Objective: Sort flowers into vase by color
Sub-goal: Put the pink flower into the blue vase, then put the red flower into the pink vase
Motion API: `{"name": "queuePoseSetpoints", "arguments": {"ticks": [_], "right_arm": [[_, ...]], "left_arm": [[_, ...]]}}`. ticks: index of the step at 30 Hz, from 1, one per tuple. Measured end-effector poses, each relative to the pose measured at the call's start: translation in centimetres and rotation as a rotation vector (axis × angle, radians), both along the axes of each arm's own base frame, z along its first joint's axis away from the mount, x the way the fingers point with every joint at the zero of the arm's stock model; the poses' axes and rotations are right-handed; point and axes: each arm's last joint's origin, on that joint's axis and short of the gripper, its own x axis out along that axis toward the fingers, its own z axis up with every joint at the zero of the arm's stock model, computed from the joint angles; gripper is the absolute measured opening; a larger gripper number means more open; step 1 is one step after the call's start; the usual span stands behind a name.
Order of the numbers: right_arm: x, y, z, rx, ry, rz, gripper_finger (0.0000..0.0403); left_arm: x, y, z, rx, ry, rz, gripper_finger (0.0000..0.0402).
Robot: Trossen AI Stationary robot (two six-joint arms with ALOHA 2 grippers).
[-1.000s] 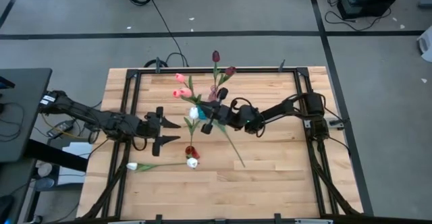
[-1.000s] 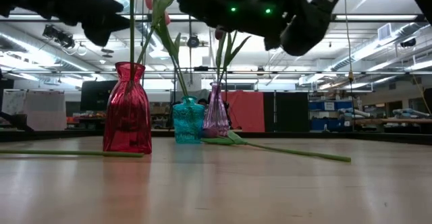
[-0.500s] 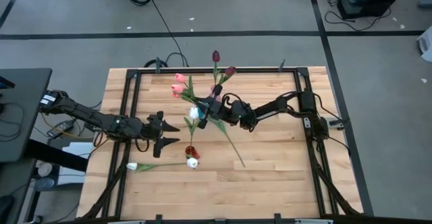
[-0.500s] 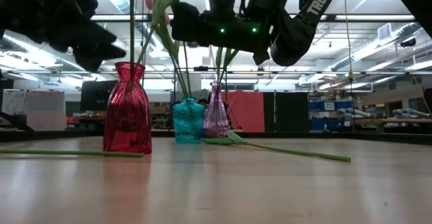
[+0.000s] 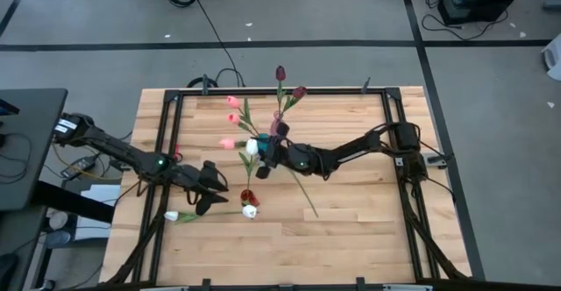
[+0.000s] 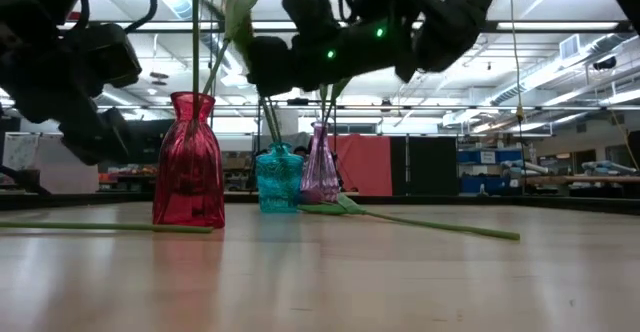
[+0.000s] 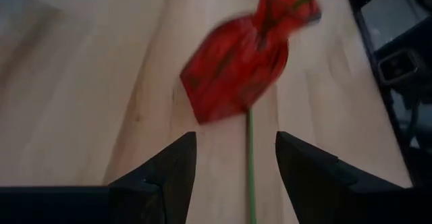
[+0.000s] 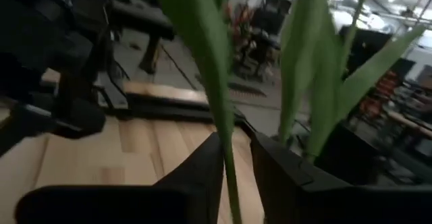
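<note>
My right gripper is above the table's middle, opening around the stem of a pink tulip, beside a white tulip. Two more pink tulips lean toward the far edge. A red vase, a teal vase and a purple vase stand in a row; maroon tulips rise from the purple one. My left gripper is open, low over a white tulip lying on the table; its stem runs between the fingers toward the red vase. My right gripper is letting go of the pink tulip's green stem between its two fingers, partway down, beside a long leaf. The fingers come roughly level from the table's right and lie across the stem. The stem stands tilted, head up, running down toward the teal vase.
Another flower's stem lies on the table on the near right of the vases, its end at the teal vase's foot. A white head shows just near the red vase. Black frame rails run along both table sides. Bare wood lies toward the near edge.
My left gripper has gone toward the table's near edge and down, over the lying white tulip's stem. My right gripper has moved down toward the table, and the pink tulip's head has swung toward the near edge, away from the other two pink heads.
</note>
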Motion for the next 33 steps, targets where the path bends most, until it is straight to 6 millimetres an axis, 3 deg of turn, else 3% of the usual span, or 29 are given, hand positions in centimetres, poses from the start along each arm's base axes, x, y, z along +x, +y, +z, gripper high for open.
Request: {"name": "queuePoseSetpoints", "arguments": {"ticks": [5, 11, 17, 21, 27, 33], "right_arm": [[-1.0, 1.1, 1.1, 0.037, 0.149, -0.031, 0.0097], [-3.1, 2.1, 1.8, 0.296, 0.309, 0.004, 0.0095], [-5.1, 2.7, 0.3, 0.698, 0.465, -0.032, 0.0094], [-5.7, 3.1, -1.2, 0.861, 0.535, -0.106, 0.0094], [-7.0, 4.2, -2.6, 0.910, 0.633, -0.254, 0.0094], [-6.5, 4.4, -4.1, 0.916, 0.628, -0.272, 0.0094]], "left_arm": [[0.1, -0.3, -0.3, 0.003, 0.020, -0.014, 0.0209], [0.2, -0.3, -0.2, 0.044, -0.010, 0.003, 0.0209], [0.2, -0.2, -0.3, 0.055, -0.006, 0.013, 0.0209], [0.2, -0.1, -0.2, 0.069, -0.011, 0.037, 0.0209], [0.3, 0.1, -0.2, 0.102, -0.020, 0.083, 0.0209], [0.2, 0.1, -0.2, 0.112, -0.017, 0.084, 0.0209]]}}
